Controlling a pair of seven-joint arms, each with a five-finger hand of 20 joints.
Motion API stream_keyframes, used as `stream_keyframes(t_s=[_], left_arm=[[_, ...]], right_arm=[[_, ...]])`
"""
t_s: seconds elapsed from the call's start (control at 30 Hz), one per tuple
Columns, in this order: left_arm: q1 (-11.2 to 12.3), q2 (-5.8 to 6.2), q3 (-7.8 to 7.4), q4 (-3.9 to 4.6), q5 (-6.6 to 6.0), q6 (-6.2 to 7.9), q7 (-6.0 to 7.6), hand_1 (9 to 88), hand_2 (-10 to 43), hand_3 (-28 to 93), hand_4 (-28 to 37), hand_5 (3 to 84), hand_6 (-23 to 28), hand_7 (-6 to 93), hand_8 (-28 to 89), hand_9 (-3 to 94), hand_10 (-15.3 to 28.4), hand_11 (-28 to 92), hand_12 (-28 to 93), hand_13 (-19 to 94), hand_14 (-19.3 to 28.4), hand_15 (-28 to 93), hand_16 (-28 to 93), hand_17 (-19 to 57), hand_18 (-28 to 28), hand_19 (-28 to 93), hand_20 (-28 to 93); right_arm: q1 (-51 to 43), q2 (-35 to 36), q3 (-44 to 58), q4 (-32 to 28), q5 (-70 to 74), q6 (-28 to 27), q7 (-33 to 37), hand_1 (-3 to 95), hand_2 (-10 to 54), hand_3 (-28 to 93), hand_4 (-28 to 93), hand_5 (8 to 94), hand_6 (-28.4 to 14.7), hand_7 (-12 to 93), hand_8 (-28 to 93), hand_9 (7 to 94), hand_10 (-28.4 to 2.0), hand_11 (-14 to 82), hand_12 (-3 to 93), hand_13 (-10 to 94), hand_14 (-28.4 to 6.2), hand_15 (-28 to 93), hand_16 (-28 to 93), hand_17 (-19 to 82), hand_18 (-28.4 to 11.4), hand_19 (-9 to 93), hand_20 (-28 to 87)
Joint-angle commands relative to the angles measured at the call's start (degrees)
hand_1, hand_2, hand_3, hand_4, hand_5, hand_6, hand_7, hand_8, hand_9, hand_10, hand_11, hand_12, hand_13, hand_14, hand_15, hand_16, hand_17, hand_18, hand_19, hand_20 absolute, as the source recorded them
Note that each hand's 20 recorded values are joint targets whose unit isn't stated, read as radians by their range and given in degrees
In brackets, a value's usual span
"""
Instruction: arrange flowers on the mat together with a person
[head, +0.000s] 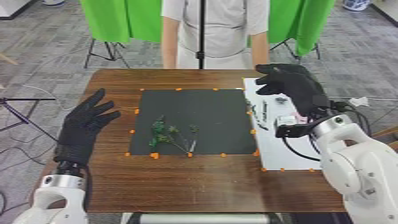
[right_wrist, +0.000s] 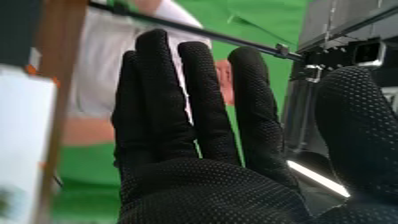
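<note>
flowers (head: 159, 131) on mat (head: 209, 107), sheet (head: 278, 157) right of mat, both on table (head: 178, 187)

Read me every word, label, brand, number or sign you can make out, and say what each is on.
None can be read on the mat, the white sheet or the table.
The orange marks show no letters or numbers.
Any print on the white sheet is too small to tell.

Table (head: 213, 187): brown wood, visible grain, slight sheen. Mat (head: 209, 112) on it: dark, matt, smooth. White sheet (head: 289, 161) along table's right edge: smooth, paper-like. Gloves (right_wrist: 213, 192): black textured fabric.
</note>
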Motion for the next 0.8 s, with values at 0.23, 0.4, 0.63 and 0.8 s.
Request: stream_keyframes(t_s=[0.23,0.4,0.63,0.8], left_arm=[[1.12,-0.94,0.81,1.4,0.54,-2.17,-0.17,21.6,6.5,78,-28.3,38.7,5.6,10.5,-9,37.1,17.8,24,10,29,26.9,50,-7,-8.5,26.7,48,17],[0.93,-1.21,1.43,1.64,0.29,-1.81,-0.03,21.6,6.2,78,-28.3,38.4,5.3,10.6,-9,37.0,17.7,24,10,29,26.8,50,-7,-8.5,26.7,48,16],[1.3,-1.11,1.0,1.44,0.23,-1.38,0.23,21.7,6.1,78,-28.3,37.3,4.8,10.5,-9,36.8,17.5,23,9,29,26.8,50,-8,-8.5,26.7,48,16],[1.91,-1.18,0.97,1.37,0.19,-1.34,0.21,21.9,6.2,78,-28.3,36.9,4.6,10.7,-9,36.7,17.5,24,9,29,26.9,50,-8,-8.5,26.7,49,16]], right_arm=[[-13.63,-1.06,4.02,1.77,19.76,1.63,-6.25,19.6,5.3,76,-28,44.5,4.4,14,-12,45.5,-13.5,7.4,13.9,39,-17.6,26,16,12,-23.4,52,17],[-14.59,-2.2,4.09,1.84,18.18,0.43,-5.24,18.9,5.5,76,-28,42.5,4.7,14,-13,44.2,-13.4,6.4,14.1,38,-17.8,25,17,11,-23.8,51,17],[-17.65,-1.91,5.38,1.73,17.46,-0.12,-4.8,18.4,5.4,76,-28,40.7,5.0,14,-12,43.1,-13.2,6.0,14.3,37,-18.0,24,18,10,-23.7,50,17],[-17.78,-2.21,5.35,1.93,17.27,0.04,-4.7,18.2,5.3,76,-28,40.7,5.0,14,-12,43.1,-13.0,5.8,14.5,37,-18.0,24,18,10,-23.7,49,18]])
